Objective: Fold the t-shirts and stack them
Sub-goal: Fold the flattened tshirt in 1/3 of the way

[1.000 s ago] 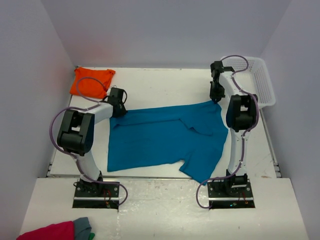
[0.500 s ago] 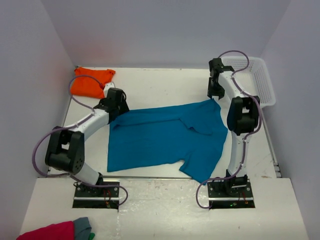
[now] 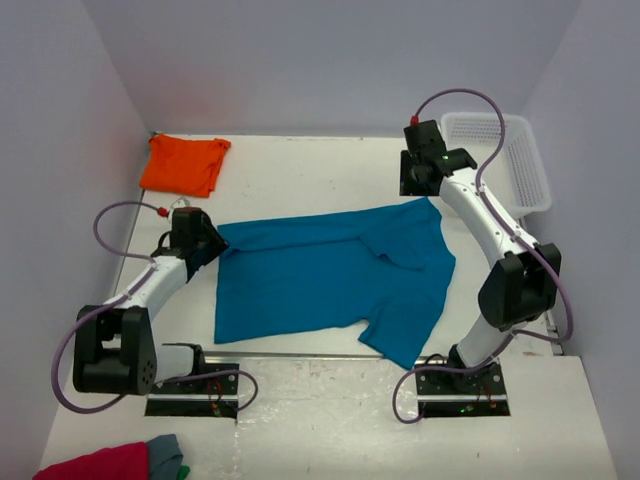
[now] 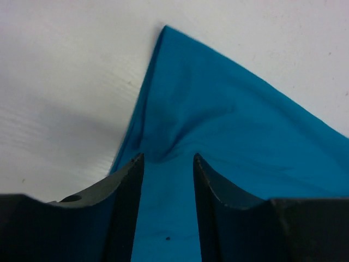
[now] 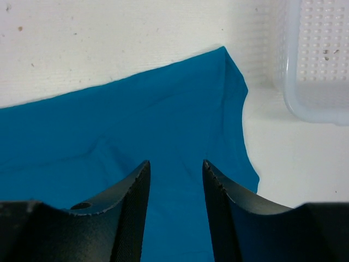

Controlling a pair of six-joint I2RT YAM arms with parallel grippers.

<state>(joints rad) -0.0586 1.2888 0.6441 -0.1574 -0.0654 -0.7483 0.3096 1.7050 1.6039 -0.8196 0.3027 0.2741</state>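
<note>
The teal-blue t-shirt (image 3: 330, 275) lies spread flat mid-table, with a sleeve folded over at its right. The orange t-shirt (image 3: 183, 163) sits folded at the back left corner. My left gripper (image 3: 210, 244) hovers at the teal shirt's left back corner. In the left wrist view the left gripper (image 4: 168, 164) is open, with the teal cloth (image 4: 229, 125) rumpled just past its tips. My right gripper (image 3: 416, 186) is above the shirt's right back corner. It (image 5: 175, 166) stands open over the teal cloth (image 5: 136, 114), holding nothing.
A white plastic basket (image 3: 512, 158) stands at the back right, close to the shirt's corner (image 5: 316, 60). A crimson-pink cloth (image 3: 95, 464) and a grey cloth (image 3: 166, 451) lie on the near ledge at bottom left. White walls enclose the table.
Both grippers have opened and let go of the teal shirt's back corners. The left arm drew back toward the near left; the right arm lifted and stretched toward the back.
</note>
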